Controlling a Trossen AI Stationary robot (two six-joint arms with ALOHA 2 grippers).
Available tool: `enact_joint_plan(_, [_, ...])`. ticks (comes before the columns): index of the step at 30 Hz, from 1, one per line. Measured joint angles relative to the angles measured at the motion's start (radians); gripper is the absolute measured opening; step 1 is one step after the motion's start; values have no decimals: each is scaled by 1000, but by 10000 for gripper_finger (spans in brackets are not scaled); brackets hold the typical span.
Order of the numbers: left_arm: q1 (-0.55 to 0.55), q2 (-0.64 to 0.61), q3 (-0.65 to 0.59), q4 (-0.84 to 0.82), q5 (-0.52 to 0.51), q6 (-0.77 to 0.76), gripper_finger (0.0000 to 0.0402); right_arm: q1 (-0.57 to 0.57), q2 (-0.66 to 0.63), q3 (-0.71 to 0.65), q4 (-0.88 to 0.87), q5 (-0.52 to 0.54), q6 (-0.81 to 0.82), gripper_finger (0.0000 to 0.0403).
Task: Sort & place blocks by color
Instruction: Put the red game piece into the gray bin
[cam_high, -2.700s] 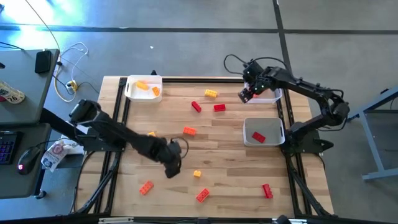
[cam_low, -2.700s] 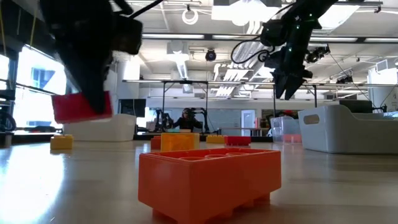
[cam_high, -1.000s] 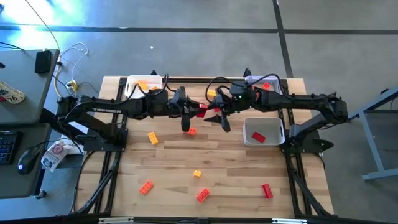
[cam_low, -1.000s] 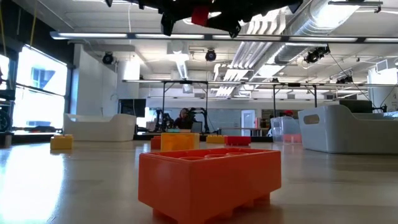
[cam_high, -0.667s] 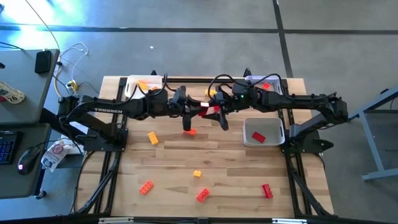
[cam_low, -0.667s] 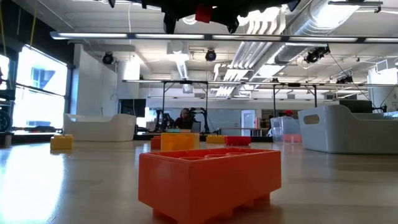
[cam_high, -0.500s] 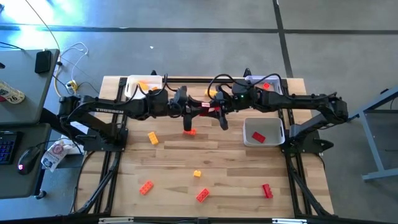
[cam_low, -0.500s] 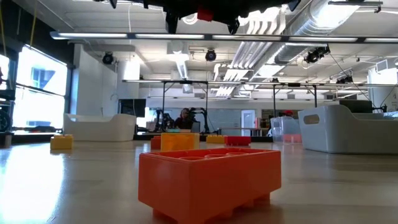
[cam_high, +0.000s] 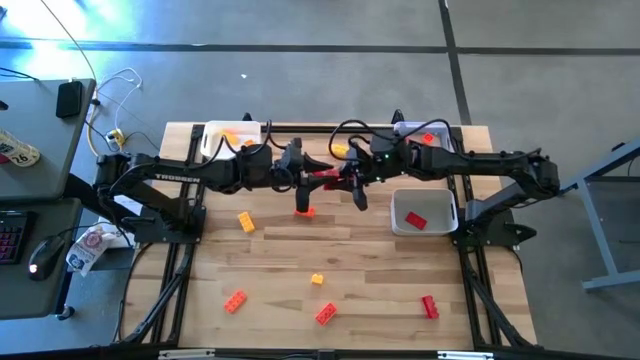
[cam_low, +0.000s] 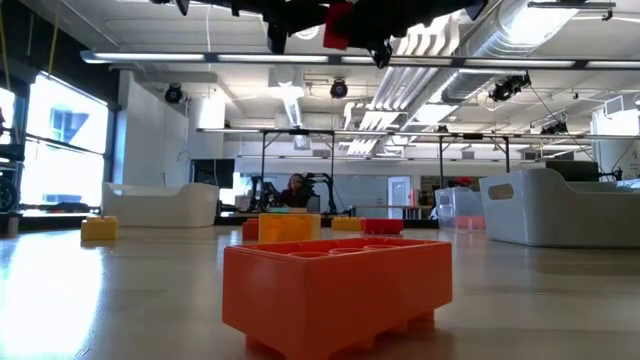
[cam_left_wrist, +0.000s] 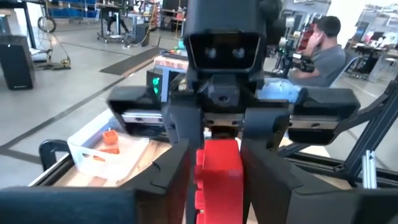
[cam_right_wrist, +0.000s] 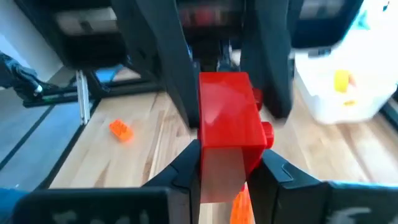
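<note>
Red block (cam_high: 326, 178) — midair, apparently clamped by right gripper (cam_high: 340, 179).

The low view's top edge cuts off both pincers holding the red block (cam_low: 338, 26).

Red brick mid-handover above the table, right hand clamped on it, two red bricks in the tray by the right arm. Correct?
Not quite: the high view shows one red block in that tray, not two. The right hand is clamped on the red brick above the table.

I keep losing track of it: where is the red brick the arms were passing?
In the high view the red brick hangs mid-air between the left gripper and right gripper, above the table's far middle.
</note>
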Motion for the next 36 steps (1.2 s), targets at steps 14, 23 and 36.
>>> enact_joint_plan(14, [0, 0, 0, -237, -41, 3, 189, 5, 0, 0, -401, 210, 141, 72])
enact_joint_plan(23, [-1, 2, 0, -438, -56, -8, 186, 103, 0, 0, -659, 413, 265, 72])
enact_joint_plan(36, [-44, 9, 0, -591, -55, -50, 186, 247, 0, 0, -1046, 649, 590, 72])
